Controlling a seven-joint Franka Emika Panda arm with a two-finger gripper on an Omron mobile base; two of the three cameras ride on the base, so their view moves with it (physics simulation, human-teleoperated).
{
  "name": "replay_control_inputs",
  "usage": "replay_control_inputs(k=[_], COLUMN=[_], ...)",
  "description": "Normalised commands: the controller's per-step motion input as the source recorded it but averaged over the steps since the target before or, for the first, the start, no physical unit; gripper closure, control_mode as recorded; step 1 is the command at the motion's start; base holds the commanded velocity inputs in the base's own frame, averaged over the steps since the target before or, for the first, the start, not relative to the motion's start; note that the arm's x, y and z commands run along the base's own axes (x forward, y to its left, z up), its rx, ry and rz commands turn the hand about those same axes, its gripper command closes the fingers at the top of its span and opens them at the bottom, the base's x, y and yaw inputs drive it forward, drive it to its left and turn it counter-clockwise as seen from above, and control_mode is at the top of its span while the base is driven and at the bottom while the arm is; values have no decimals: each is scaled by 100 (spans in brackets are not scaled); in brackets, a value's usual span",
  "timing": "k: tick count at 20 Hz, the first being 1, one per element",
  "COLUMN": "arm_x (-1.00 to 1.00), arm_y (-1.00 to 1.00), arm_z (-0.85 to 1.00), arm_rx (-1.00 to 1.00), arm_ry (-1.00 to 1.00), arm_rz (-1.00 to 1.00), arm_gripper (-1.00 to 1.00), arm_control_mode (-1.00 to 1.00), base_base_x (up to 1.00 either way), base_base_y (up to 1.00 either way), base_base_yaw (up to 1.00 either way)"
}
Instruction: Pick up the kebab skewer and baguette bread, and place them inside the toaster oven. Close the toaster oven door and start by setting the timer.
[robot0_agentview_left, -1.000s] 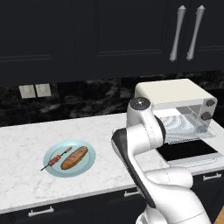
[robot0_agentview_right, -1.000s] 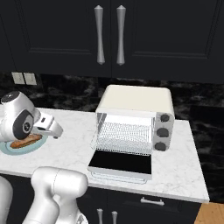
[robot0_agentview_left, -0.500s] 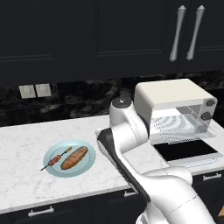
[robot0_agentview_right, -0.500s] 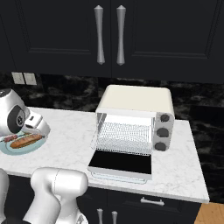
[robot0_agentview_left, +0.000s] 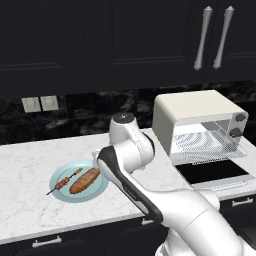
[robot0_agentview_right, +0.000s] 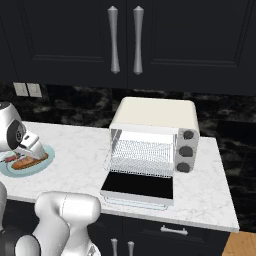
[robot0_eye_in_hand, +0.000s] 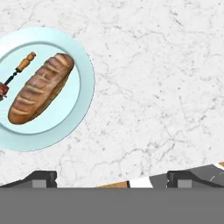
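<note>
**A:** How far along are you? From what I see, nothing has been loaded yet. The baguette bread (robot0_eye_in_hand: 40, 88) and the kebab skewer (robot0_eye_in_hand: 17, 72) both lie on the pale blue plate (robot0_eye_in_hand: 83, 107), the skewer just beside the loaf on its ten o'clock side in the hand view.

**B:** And the oven?

**A:** The toaster oven (robot0_agentview_right: 155, 142) sits well apart from the plate, over at three o'clock along the marble counter (robot0_agentview_right: 80, 155) in the right base view. Its rack looks bare, and the toaster oven door (robot0_agentview_right: 139, 187) is folded down flat, so you have an open mouth to load into.

**B:** What about your hand?

**A:** Your gripper (robot0_eye_in_hand: 111, 177) has its tips spread wide apart with nothing between them. It hangs over bare counter, with the plate off at ten o'clock in the hand view, so you are not yet over either item.

**B:** So what's left?

**A:** By my reading, everything: pick up and load the skewer, then the bread, shut the door, and turn the timer knob (robot0_agentview_right: 183, 167).
</note>
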Motion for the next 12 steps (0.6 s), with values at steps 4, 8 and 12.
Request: replay_control_inputs(k=[4, 8, 12], arm_x=[0, 0, 0], arm_y=[39, 34, 21], arm_z=[-25, -11, 0], arm_rx=[4, 4, 14], arm_ry=[0, 0, 3], arm_rz=[-2, -3, 0], arm_gripper=[-100, -100, -100], arm_control_mode=[-100, -100, -100], base_base_x=[0, 0, 0], base_base_y=[0, 0, 0], base_base_yaw=[0, 0, 0])
